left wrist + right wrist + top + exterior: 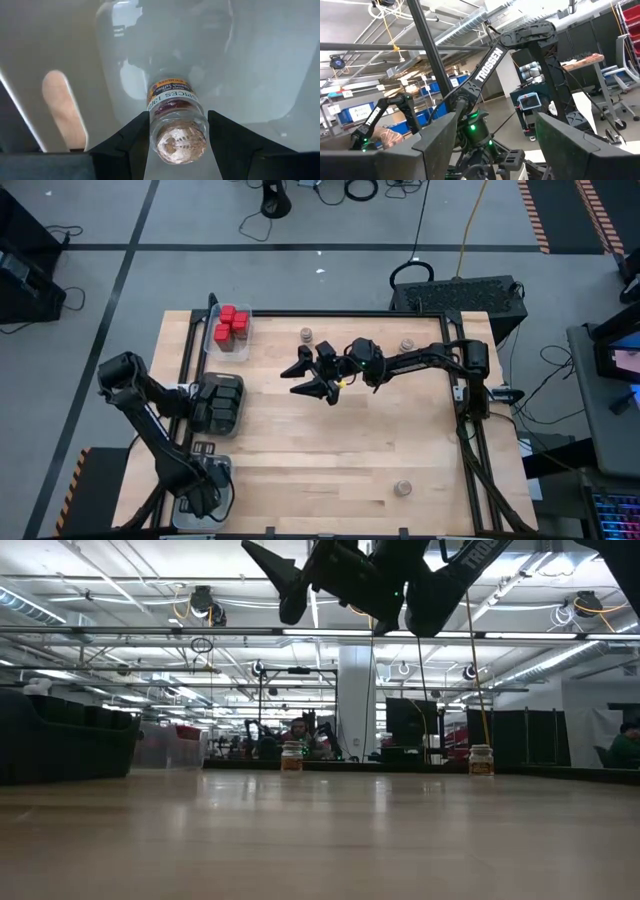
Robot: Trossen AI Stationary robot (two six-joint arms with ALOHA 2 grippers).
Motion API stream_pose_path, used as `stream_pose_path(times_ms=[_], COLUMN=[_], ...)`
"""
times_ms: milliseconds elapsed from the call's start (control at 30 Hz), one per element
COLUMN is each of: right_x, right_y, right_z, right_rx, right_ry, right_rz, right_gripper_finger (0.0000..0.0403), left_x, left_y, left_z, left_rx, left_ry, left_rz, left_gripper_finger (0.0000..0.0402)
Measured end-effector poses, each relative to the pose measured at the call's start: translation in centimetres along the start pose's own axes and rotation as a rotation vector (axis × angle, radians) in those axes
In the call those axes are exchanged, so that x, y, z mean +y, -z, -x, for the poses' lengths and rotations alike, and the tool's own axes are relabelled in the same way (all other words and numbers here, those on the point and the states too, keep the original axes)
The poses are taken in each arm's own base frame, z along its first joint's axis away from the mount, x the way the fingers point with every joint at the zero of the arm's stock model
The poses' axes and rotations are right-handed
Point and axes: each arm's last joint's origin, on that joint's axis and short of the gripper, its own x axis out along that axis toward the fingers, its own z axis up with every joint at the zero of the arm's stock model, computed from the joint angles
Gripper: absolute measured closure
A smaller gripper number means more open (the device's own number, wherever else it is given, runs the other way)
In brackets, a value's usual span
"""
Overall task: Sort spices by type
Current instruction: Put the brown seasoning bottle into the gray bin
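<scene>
From my left wrist camera, the left gripper (177, 145) is closed on a small round jar (176, 131), one finger on each side of the glass and its tan lid facing the lens, held over a pale clear tray (260, 60). The hold sits high on the jar and the glass is smooth, so I judge it could swivel or slide out if I let go from this height, then roll on the tray floor or tip over the wall. In the overhead view that arm is folded at the near left corner of the table (330, 470), so the jar is hidden under it and I cannot check how well the jar is centred. One loose jar (402, 488) stands near the front edge, well apart from both arms; a hurried sweep across the front could knock it off. Further in, the right gripper (318, 376) hangs above mid-table with its fingers spread and nothing between them. Two more jars stand at the back, one (307, 334) just beyond that gripper and one (406, 345) by the right arm's forearm, which could clip it as it swings. The red tins (232, 324) sit packed in a tray at the back left, and a reach past them risks nudging that tray.
</scene>
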Motion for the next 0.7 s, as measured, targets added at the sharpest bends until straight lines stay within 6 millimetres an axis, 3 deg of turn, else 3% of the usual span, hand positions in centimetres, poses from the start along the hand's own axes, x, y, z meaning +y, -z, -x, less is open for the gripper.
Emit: stream_pose_path(times_ms=[433, 700], right_x=[-0.2, -0.1], right_y=[0.3, 0.3], right_z=[0.0, 0.0], right_rx=[0.024, 0.036], right_ry=[0.016, -0.004], right_rz=[-0.004, -0.005], right_gripper_finger=[0.0149, 0.0149], left_x=[0.8, 1.1], left_y=[0.2, 0.0], left_z=[-1.1, -1.3], left_rx=[0.065, 0.066], left_ry=[0.035, 0.022], left_rz=[0.045, 0.058], left_gripper_finger=[0.0216, 0.0165])
